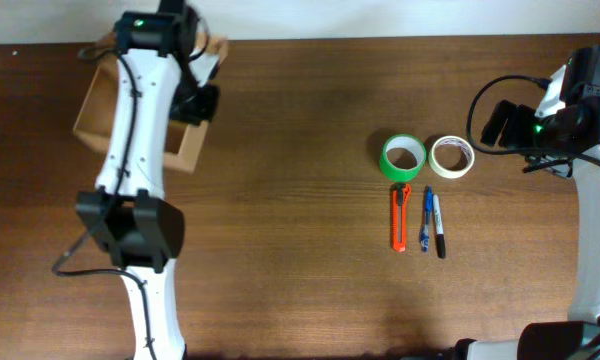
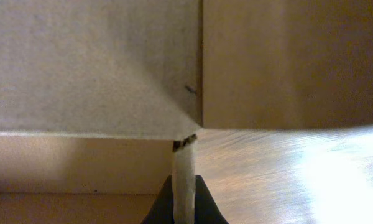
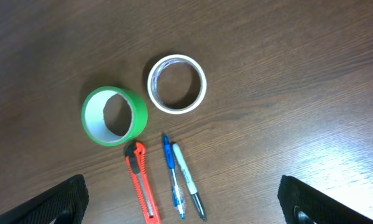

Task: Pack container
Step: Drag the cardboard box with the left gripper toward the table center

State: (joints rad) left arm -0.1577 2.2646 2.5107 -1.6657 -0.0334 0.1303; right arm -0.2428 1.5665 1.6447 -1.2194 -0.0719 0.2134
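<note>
The container, a tan cardboard box (image 1: pixel 115 105), sits open at the table's far left. My left gripper (image 1: pixel 200 98) is at its right wall, shut on the cardboard edge; in the left wrist view the jaws (image 2: pixel 185 202) pinch a thin strip of cardboard, with the box's walls (image 2: pixel 93 68) close above. A green tape roll (image 1: pixel 404 157), a white tape roll (image 1: pixel 451 156), an orange box cutter (image 1: pixel 400 218), a blue pen (image 1: pixel 427 219) and a black marker (image 1: pixel 439 227) lie at the right. My right gripper (image 3: pixel 183 205) is open above them, empty.
The far table edge runs just behind the box. In the right wrist view the green roll (image 3: pixel 114 116), white roll (image 3: pixel 176 84), cutter (image 3: pixel 143 182), pen (image 3: pixel 173 175) and marker (image 3: pixel 189 182) lie on dark wood.
</note>
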